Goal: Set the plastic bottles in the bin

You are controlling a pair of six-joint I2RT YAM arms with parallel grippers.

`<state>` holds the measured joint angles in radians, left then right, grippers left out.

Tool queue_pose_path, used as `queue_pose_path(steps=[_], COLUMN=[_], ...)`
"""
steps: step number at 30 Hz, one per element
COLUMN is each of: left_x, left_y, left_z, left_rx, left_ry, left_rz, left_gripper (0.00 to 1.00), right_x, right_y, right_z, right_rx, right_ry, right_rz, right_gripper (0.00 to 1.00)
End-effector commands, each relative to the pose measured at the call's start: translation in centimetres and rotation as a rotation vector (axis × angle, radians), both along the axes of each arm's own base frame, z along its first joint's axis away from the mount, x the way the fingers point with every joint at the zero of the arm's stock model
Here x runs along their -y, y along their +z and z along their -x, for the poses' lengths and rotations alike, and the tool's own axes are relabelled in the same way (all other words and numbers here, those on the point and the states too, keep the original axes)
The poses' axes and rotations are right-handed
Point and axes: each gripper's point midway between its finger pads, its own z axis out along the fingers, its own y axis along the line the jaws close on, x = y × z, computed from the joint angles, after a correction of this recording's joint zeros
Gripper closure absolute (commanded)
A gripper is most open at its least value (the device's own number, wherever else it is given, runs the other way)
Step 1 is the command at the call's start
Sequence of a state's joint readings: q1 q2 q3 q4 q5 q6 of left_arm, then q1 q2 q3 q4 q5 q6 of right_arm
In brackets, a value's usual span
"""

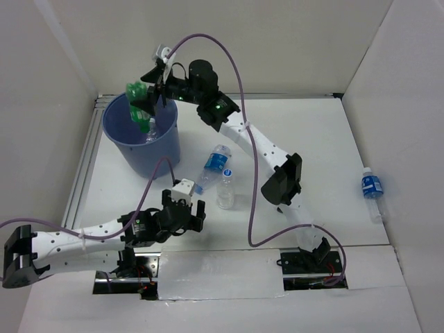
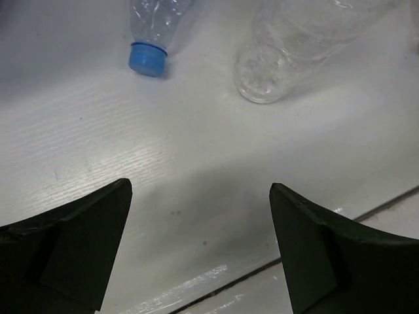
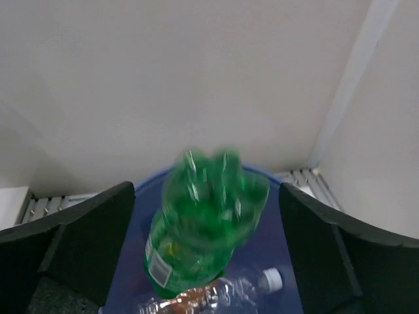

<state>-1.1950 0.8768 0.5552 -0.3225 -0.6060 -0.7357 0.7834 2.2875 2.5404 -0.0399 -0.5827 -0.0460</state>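
My right gripper hangs over the blue bin with its jaws wide open. A green bottle sits between the fingers without touching them, blurred, its base toward the wrist camera and its neck down in the bin. A clear bottle with a white cap and an orange-brown one lie inside. My left gripper is open and empty low over the table. Just beyond it lie a blue-capped, blue-labelled clear bottle and an unlabelled clear bottle.
Another clear bottle with a blue label lies far right, near the side wall. White walls enclose the table on three sides. A metal rail runs along the left edge beside the bin.
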Motion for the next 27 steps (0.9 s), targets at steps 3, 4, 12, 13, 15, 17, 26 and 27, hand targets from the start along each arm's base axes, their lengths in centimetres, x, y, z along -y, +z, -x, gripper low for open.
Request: queue_pose_path(steps=[3,4,12,13,15,17,26,27], left_x=[-0.1,-0.1,-0.3,0.7,2.8,5.0,5.7,5.4], left_y=[2.9,2.5,1.1,0.7,0.4,-0.4,-4.9,-5.9], left_z=[-4.6,-5.5,-14.0,-14.1,-14.4,-15.0,-17.7,-18.5], left_rx=[0.117,0.106,0.082,0.067,0.055,0.045,-0.026,-0.043], left_ry=[0.123,0.136,0.081,0.008,-0.103,-0.19,-0.148,-0.118], left_rz=[-0.014,-0.034,-0.059,-0.061,-0.029,-0.022,-0.156,-0.198], left_gripper=[0.01,0.01,0.01,0.01,0.01,0.01,0.06,0.11], right_x=[5.1,7.4,26.6,28.1,32.8,36.9,42.7,43.8], right_y=[4.6,4.6,-2.9,-4.1,-8.2,-13.8,-20.5,-21.3], right_z=[-4.1,-6.0,-12.5,-12.1,-11.2,-9.5,-2.9,-2.3], right_rx=[0.008,0.001,-0.333,-0.358,-0.473,-0.582,-0.755,-0.789], right_ry=[-0.142,-0.19,-0.425,-0.417,-0.466,-0.511,-0.618,-0.632], right_rz=[-0.099,-0.091,0.126,0.152,0.209,0.29,0.348,0.34], right_gripper=[0.01,0.01,0.62,0.57,0.28,0.19,0.09,0.09])
